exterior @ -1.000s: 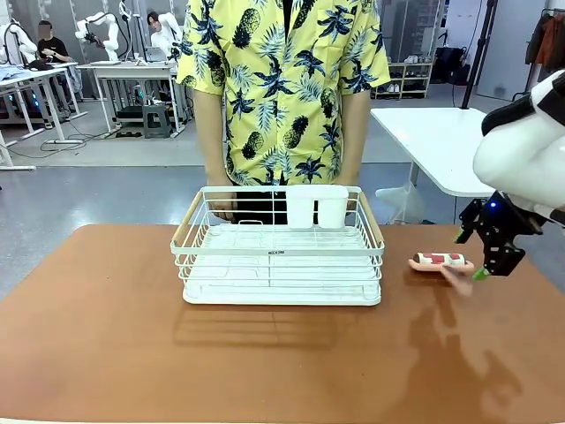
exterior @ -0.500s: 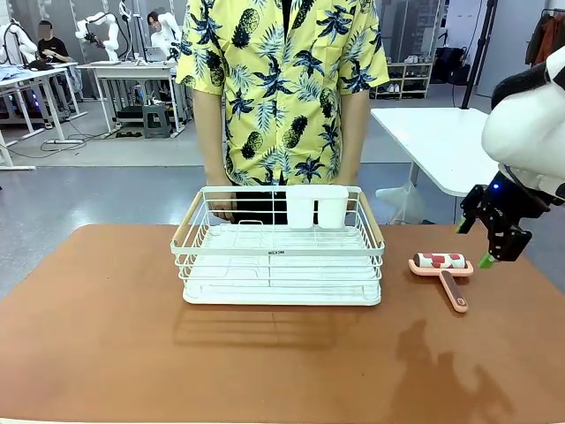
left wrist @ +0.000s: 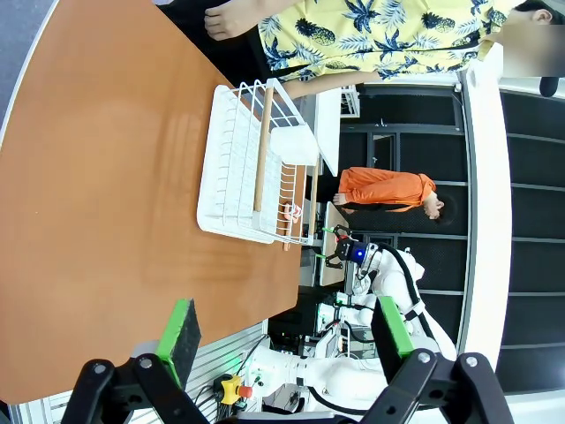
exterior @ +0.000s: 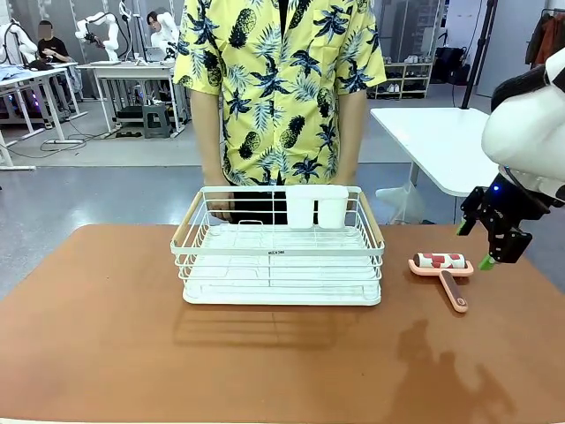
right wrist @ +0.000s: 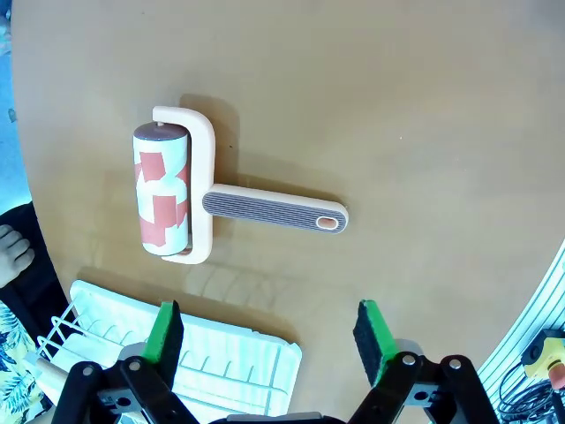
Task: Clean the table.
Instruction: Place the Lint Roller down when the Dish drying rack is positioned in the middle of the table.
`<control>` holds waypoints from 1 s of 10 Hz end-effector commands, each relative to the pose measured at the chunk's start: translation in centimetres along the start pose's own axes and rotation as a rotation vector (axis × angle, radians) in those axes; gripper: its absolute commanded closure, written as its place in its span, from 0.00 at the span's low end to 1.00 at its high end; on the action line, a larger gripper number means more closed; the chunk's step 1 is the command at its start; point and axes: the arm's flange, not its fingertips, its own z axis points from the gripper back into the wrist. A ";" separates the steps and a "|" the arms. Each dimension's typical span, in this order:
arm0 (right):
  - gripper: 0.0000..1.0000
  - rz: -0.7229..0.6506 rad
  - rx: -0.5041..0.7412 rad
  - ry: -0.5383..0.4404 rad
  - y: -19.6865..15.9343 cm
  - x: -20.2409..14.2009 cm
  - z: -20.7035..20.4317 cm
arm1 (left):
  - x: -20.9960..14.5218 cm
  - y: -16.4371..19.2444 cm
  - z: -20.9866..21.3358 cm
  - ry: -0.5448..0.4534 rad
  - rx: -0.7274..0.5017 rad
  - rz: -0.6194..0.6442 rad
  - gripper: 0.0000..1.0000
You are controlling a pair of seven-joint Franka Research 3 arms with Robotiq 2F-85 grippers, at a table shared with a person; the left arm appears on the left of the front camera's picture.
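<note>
Front view: terracotta table [exterior: 106, 336] (matte) in a workshop.

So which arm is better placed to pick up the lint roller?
The right. Its open tool hangs just above the lint roller at the table's right side; the left tool is far off.

Rack [exterior: 281, 252] sits mid table [exterior: 106, 336], toward far edge; two cups [exterior: 316, 208] in its far-right corner. Person [exterior: 281, 88] stands right behind rack. Lint roller [exterior: 444, 270] lies on table to rack's right, apart from it, handle pointing toward robot side.
</note>
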 end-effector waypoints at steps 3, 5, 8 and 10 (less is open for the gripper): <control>0.00 0.002 0.011 -0.006 -0.3 0.1 -0.2 | -0.3 0.0 0.1 -0.005 -0.014 -0.005 0.00; 0.00 0.002 0.011 -0.006 -0.3 0.1 -0.2 | -0.3 0.0 0.1 -0.005 -0.014 -0.005 0.00; 0.00 0.002 0.011 -0.006 -0.3 0.1 -0.2 | -0.3 0.0 0.1 -0.005 -0.014 -0.005 0.00; 0.00 0.002 0.011 -0.006 -0.3 0.1 -0.2 | -0.3 0.0 0.1 -0.005 -0.014 -0.005 0.00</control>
